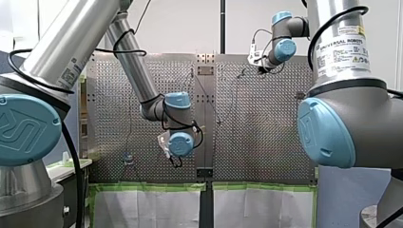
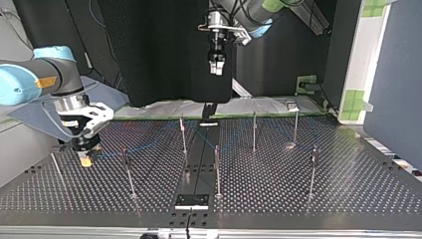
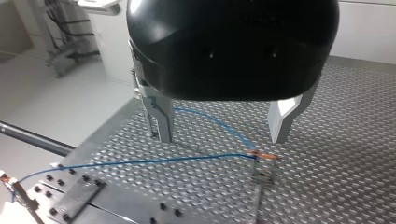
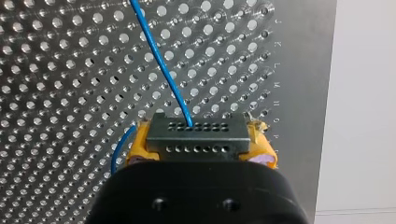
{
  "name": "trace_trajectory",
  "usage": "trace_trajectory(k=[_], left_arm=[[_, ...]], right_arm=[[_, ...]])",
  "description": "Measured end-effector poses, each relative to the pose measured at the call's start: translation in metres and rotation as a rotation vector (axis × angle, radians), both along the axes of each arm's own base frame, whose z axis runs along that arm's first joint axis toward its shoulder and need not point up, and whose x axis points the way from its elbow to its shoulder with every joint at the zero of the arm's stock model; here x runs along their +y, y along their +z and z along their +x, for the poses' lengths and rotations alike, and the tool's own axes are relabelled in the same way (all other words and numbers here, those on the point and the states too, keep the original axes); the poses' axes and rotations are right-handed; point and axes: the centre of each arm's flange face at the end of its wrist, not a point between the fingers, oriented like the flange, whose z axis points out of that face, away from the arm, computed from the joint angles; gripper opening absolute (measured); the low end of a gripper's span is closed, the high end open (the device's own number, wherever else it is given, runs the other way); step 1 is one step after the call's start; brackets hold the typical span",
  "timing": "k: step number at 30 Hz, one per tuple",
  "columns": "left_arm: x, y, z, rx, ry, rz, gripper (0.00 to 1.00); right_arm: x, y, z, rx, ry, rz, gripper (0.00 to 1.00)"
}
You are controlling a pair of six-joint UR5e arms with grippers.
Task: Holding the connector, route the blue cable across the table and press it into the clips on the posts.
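In the right wrist view my right gripper [image 4: 200, 150] is shut with yellow pads on a grey connector [image 4: 196, 136] that has rows of small holes. The blue cable [image 4: 163, 65] leaves the connector and runs ahead over the perforated table. In the top view this gripper [image 2: 85, 159] hangs low at the left, close to the table. My left gripper [image 3: 222, 135] is open, its metal fingers [image 3: 159, 122] empty above the cable [image 3: 154, 161], which sits in a clip on a post [image 3: 264, 157]. In the top view the left gripper [image 2: 216, 68] hangs high above the table's far edge.
Several thin posts stand on the perforated table [image 2: 348, 184], among them one [image 2: 127, 172] near my right gripper, one [image 2: 217, 169] by the middle and one [image 2: 313, 169] at the right. A dark strip with a small plate [image 2: 191, 200] runs down the table's middle.
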Motion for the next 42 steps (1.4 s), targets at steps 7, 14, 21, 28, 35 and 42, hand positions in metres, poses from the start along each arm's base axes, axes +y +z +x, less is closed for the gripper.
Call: trace_trajectory(k=[7, 14, 21, 28, 35, 42], left_arm=[[0.018, -0.038, -0.020, 0.045, 0.007, 0.042, 1.00], [0.036, -0.070, -0.040, 0.089, 0.006, 0.094, 1.00], [0.040, -0.076, -0.045, 0.099, 0.006, 0.107, 1.00], [0.040, -0.076, -0.045, 0.099, 0.006, 0.108, 1.00], [0.040, -0.076, -0.045, 0.099, 0.006, 0.108, 1.00], [0.040, -0.076, -0.045, 0.099, 0.006, 0.108, 1.00]], right_arm=[[0.001, -0.001, 0.001, 0.001, 0.001, 0.003, 0.00], [0.001, -0.002, 0.000, 0.002, -0.006, 0.007, 0.00], [0.001, -0.003, 0.000, 0.002, -0.007, 0.008, 0.00], [0.001, -0.003, 0.000, 0.003, -0.007, 0.008, 0.00], [0.001, -0.003, 0.000, 0.003, -0.007, 0.008, 0.00], [0.001, -0.003, 0.000, 0.003, -0.007, 0.008, 0.00]])
